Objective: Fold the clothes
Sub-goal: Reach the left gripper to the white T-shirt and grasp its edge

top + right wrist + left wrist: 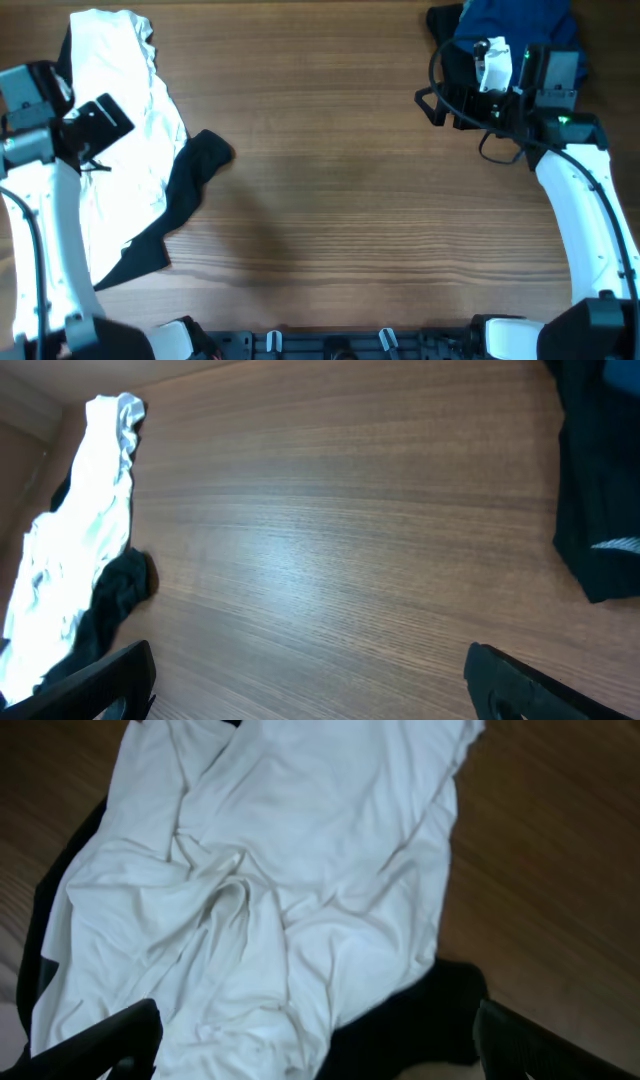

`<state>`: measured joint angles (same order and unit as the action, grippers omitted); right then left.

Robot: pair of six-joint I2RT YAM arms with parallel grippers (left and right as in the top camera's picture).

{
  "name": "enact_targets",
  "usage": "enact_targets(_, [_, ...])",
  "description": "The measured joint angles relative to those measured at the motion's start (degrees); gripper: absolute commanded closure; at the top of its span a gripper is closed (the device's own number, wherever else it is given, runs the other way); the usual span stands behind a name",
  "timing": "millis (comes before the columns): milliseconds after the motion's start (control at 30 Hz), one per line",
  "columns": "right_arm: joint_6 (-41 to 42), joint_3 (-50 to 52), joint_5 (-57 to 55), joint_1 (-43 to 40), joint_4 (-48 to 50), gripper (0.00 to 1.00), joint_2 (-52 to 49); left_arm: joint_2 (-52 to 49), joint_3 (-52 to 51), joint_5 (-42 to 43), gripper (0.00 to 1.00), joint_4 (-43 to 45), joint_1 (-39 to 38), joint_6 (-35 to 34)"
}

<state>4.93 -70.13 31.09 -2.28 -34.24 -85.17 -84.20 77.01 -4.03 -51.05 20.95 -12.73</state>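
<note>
A crumpled white T-shirt (125,120) lies at the table's left, on top of a black garment (195,175) that sticks out along its right and lower edges. My left gripper (108,122) hovers over the white cloth, open, with nothing between its fingers. In the left wrist view the white T-shirt (280,890) covers the left and middle of the frame, the black garment (420,1020) shows at the lower right, and the left gripper (320,1045) stands wide apart above them. My right gripper (440,95) is at the far right, open over bare wood; the right gripper (315,680) holds nothing.
A pile of dark blue and black cloth (515,25) sits at the back right corner, behind the right gripper; this dark cloth (600,490) is also at the right edge of the right wrist view. Bare wooden tabletop (350,200) lies between the two piles.
</note>
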Motion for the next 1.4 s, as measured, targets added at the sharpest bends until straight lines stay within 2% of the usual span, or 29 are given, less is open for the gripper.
enact_targets(300, [0.2, 0.0, -0.1, 0.1, 0.0, 0.01, -3.1, -15.2, 0.0, 0.0, 0.0, 7.0, 3.1, 0.0])
enact_targets(333, [0.3, 0.0, -0.3, 0.5, 0.0, 0.01, -3.3, -16.5, 0.0, 0.0, 0.04, 7.9, 3.1, 0.0])
enact_targets(367, [0.2, 0.0, -0.5, 0.9, 0.0, 0.01, -3.5, -18.1, 0.0, 0.0, 0.18, 9.0, 3.1, 0.0])
enact_targets(467, [-0.1, 0.0, -0.7, 1.5, 0.0, 0.01, -3.7, -20.9, 0.1, 0.0, 0.29, 13.5, 3.1, -0.3])
enact_targets(500, [-0.1, 0.0, -0.7, 1.7, 0.0, 0.01, -3.7, -21.7, 0.1, 0.0, 0.37, 14.4, 3.1, -0.1])
enact_targets(533, [-0.2, 0.0, -0.7, 1.8, 0.1, 0.01, -3.7, -22.9, 0.1, 0.0, 0.38, 15.4, 3.1, -0.1])
enact_targets(700, [-0.2, 0.0, -0.7, 1.9, 0.2, 0.01, -3.7, -25.2, 0.1, -2.0, 0.37, 14.9, 3.1, -2.3])
enact_targets(933, [-0.2, 0.0, -0.9, 1.9, 0.2, 0.01, -3.8, -26.0, 0.1, -3.6, 0.27, 10.7, 4.8, -8.8])
enact_targets(1133, [-0.2, 0.0, -0.9, 1.9, 0.2, 0.01, -3.8, -29.4, 0.1, -3.3, 0.28, 11.3, 5.7, -10.6])
enact_targets(1233, [-0.2, 0.0, -0.9, 1.9, 0.2, 0.01, -3.8, -31.8, 0.1, -2.3, 0.4, 12.2, 5.7, -10.7])
enact_targets(1267, [-0.2, 0.0, -0.9, 1.9, 0.3, 0.01, -3.8, -32.1, 0.2, -2.1, 0.48, 12.5, 5.7, -10.9])
enact_targets(1333, [-0.2, 0.0, -0.9, 1.9, 0.4, 0.01, -3.8, -32.0, 0.2, -2.1, 0.73, 12.6, 5.7, -11.3])
enact_targets(1367, [-0.2, 0.0, -1.0, 1.9, 0.4, 0.01, -3.8, -32.0, 0.2, -2.1, 0.93, 12.8, 5.7, -11.2])
enact_targets(1400, [-0.2, 0.0, -1.1, 1.9, 0.5, 0.0, -3.8, -32.1, 0.2, -1.9, 0.96, 13.1, 5.7, -11.3])
